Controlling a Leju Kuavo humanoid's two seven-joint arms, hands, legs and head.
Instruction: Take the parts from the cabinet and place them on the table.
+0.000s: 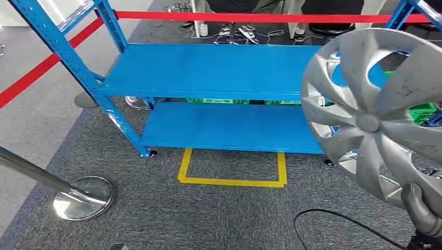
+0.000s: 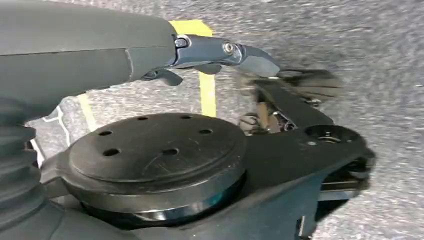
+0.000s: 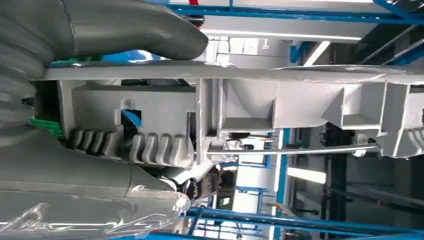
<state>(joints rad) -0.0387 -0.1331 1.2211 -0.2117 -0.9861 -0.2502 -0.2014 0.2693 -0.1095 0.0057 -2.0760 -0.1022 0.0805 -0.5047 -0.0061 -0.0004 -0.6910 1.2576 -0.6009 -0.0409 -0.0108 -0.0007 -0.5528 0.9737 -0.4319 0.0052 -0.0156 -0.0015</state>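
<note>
Item 1, nearest lens: right hand point(image 3: 100, 165), thick grey thumb and darker fingers point(image 3: 150, 147) clamped on the rim of the wheel cover point(image 1: 372, 117). Thumb lies on one face, fingers curl over the ribbed back edge; grip is on the rim only, not the hub. In the head view the same hand shows low right, under the cover's lower edge.

Item 2: wheel cover, silver-grey plastic, spoked, w/ open slots betw. spokes. Held up off the shelves, tilted, face toward the head cam, in front of the right end of the blue cabinet point(image 1: 213, 70). Back side shows moulded clips and a thin wire ring.

Handling (judgement): light, fairly stiff but will flex at the rim; painted face smooth, prob. slippery; clips and spokes could crack if knocked. Held at one edge, so it may swing. Best hold: rim w/ thumb on the face and fingers hooked behind, as now, or through a slot.

Item 3: left hand point(image 2: 220, 52), hanging above grey carpet and yellow floor tape point(image 2: 207, 95); nothing in it, one finger stretched out; how the others lie, cannot tell.

Item 4, further out: red barrier tape point(image 1: 260, 17), chrome stanchion base point(image 1: 83, 197), green crate point(image 1: 423, 112) behind the cover. The table is not identified.
</note>
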